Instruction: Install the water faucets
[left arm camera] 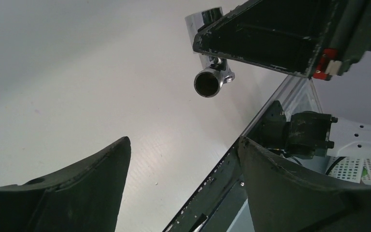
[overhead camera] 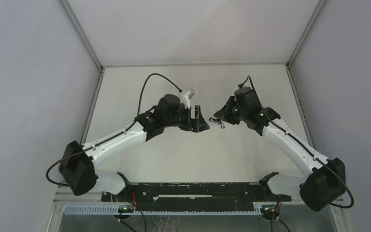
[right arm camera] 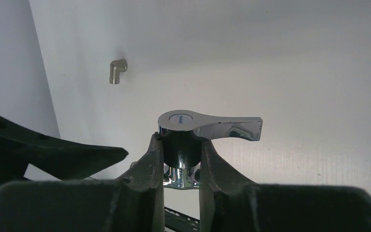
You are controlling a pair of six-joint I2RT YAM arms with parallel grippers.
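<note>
The faucet (right arm camera: 193, 121) is held in the right gripper (right arm camera: 181, 145), in the air above the bench (right arm camera: 294, 72). The two fingers of this gripper are closed narrow on its round body, just under the lever handle (right arm camera: 232, 128). The handle sticks out to one side, past the fingers. Below the right gripper, the left wrist view shows the spout (left arm camera: 208, 82) with its open end.

The faucet is polished chrome metal. I judge it stiff and rather heavy for its small size, and not fragile. The shiny surface is probably slippery, so it could turn or slide between the fingers if it is pushed from the side. The round body, where the right gripper has it now, seems the best place to take hold. The lever may swing, and the spout is curved and smooth, so both seem poor places.

The left gripper (left arm camera: 183, 140) is just beside the right gripper and faces it. Its fingers stand wide apart and hold nothing.

A second silver part, a small bent fitting (right arm camera: 117, 71), lies on the bench well apart from the right gripper. It looks light and hard, and so small that I expect it to be difficult to pinch.

Counted: one faucet, one small bent fitting, two grippers. Where the faucet must be installed, I cannot see.
</note>
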